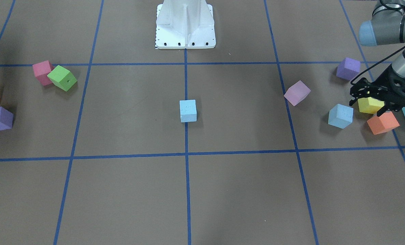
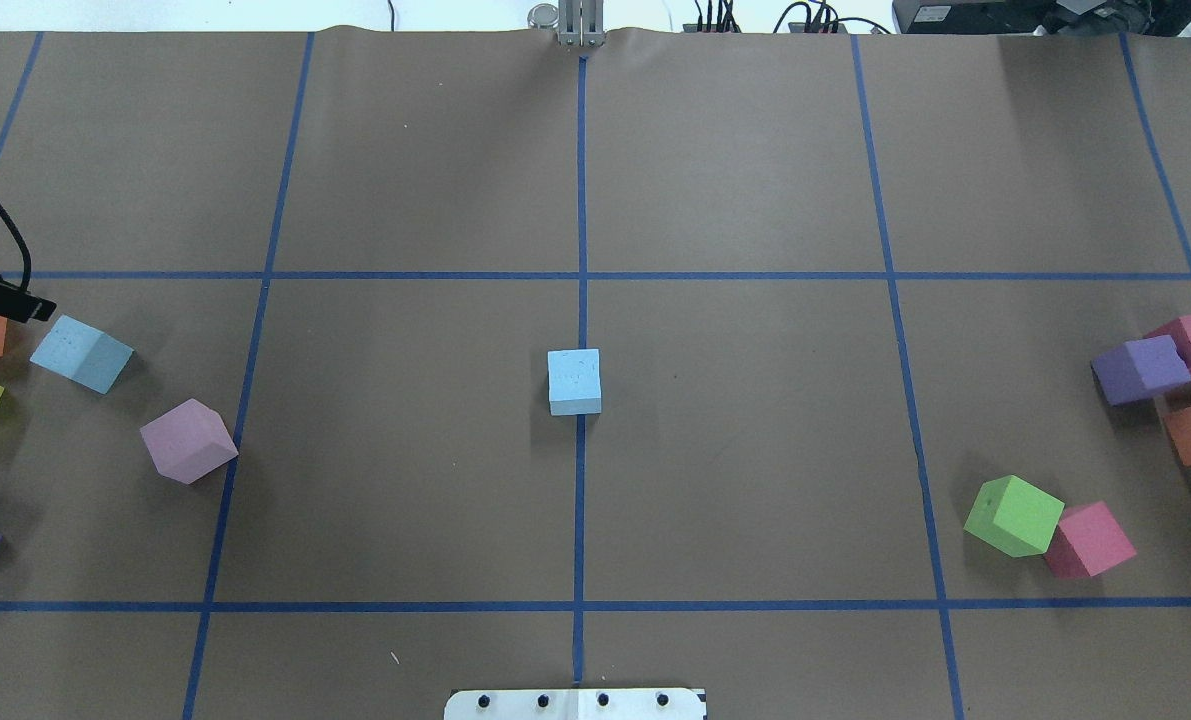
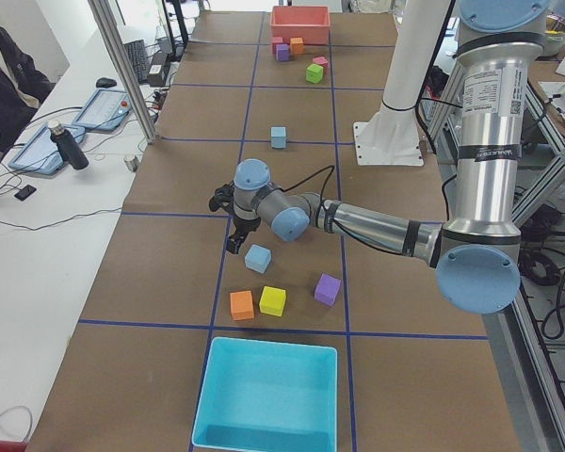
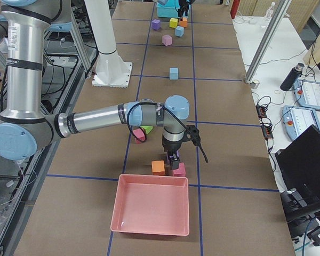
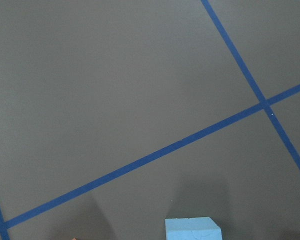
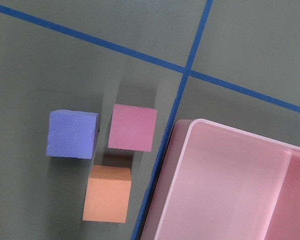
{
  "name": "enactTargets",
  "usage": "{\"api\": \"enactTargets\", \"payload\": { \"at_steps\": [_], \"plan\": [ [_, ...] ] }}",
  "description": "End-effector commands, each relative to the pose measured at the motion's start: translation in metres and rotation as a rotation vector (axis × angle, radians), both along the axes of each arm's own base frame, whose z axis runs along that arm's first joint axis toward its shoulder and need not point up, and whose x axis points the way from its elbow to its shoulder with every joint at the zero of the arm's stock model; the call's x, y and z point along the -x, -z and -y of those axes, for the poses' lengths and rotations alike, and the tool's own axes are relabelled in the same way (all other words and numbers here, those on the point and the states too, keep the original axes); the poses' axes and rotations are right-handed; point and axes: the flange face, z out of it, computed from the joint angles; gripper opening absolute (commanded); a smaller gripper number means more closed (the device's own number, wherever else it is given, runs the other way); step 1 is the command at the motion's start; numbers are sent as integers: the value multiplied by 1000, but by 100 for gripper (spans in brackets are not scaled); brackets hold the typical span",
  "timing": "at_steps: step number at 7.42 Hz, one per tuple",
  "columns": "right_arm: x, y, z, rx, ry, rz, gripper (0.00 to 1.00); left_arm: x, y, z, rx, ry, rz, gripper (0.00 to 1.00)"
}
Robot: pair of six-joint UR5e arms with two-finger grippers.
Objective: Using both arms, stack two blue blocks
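One pale blue block (image 1: 188,110) sits on the centre line of the table (image 2: 574,381). The second blue block (image 1: 340,116) lies on my left side (image 2: 80,352), beside a yellow cube (image 1: 368,105) and an orange cube (image 1: 382,122). My left gripper (image 1: 370,103) hovers just beside that blue block, with its fingers spread and nothing in them. The left wrist view shows the block's top (image 5: 192,228) at its lower edge. My right gripper (image 4: 174,156) shows only in the exterior right view, low over cubes by a pink bin; it is open.
A turquoise bin (image 3: 268,395) stands at the left end and a pink bin (image 4: 151,210) at the right end. Purple (image 1: 348,68) and mauve (image 1: 297,93) cubes lie near the left arm. Green (image 2: 1013,515), pink (image 2: 1088,540), purple (image 6: 73,134) and orange (image 6: 108,194) cubes lie on the right.
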Motion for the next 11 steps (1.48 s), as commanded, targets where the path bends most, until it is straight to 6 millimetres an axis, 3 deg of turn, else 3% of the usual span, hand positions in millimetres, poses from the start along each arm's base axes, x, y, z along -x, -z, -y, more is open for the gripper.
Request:
{"api": "enactTargets", "payload": {
  "at_steps": [1,2,5,8,10,11],
  "plan": [
    [-1,-5,-3,5,-3,7,100,-24,-22,-7,33,-47,19,98],
    [-1,-5,-3,6,-4,8,100,-28,-32,-4,48,-51,28,98],
    [-1,-10,-3,16,-4,9,100,-49,-29,-6,49,-87,26,98],
    [0,-9,-3,17,-5,17,100,-58,-53,8,89,-88,44,98],
    [1,-11,-4,25,-6,27,100,-76,-50,8,165,-41,29,98],
    [1,-11,-3,23,-6,27,100,-89,-49,4,174,-55,30,89]
  ]
}}
